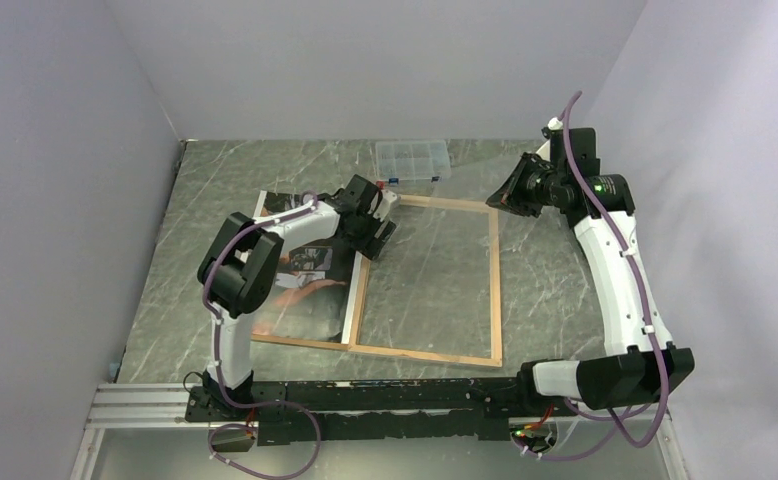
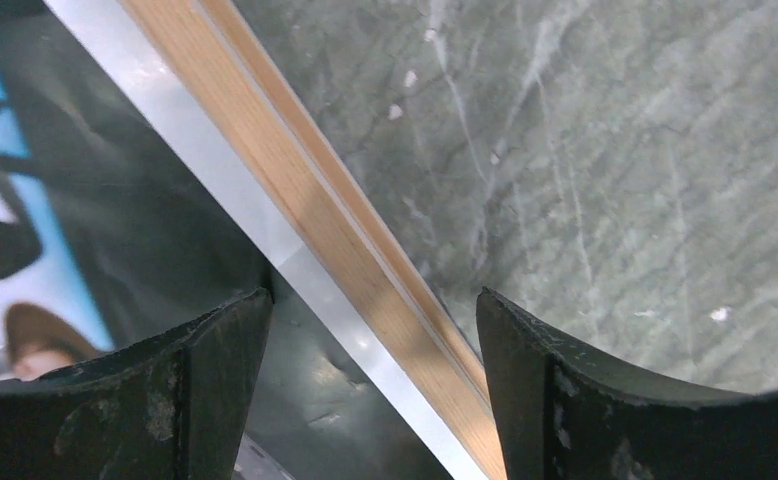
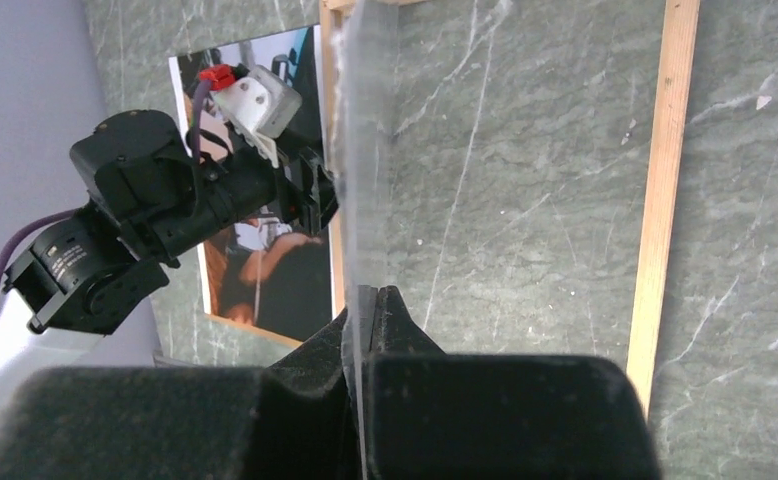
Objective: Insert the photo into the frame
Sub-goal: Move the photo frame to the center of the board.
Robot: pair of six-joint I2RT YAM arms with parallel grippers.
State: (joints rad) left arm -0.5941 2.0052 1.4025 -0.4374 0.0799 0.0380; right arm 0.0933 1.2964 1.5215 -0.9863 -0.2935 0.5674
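Observation:
The frame (image 1: 493, 290) lies flat with its light wood back up. It also shows in the right wrist view (image 3: 665, 200). The photo (image 1: 310, 270), dark with orange and blue tones, lies picture side up to the frame's left, its right edge against the frame's left bar. My left gripper (image 1: 380, 235) is open and low over that bar. In the left wrist view (image 2: 375, 300) one finger stands over the photo (image 2: 65, 200) and the other beyond the bar (image 2: 295, 180). My right gripper (image 1: 500, 197) is shut on the clear pane (image 3: 365, 150) and holds it edge-on (image 3: 370, 295).
A small clear plastic compartment box (image 1: 412, 160) stands at the back of the table. A brown strip (image 1: 295, 342) shows along the photo's near edge. Grey walls close in at the left, back and right. The left arm (image 3: 165, 210) reaches across the photo.

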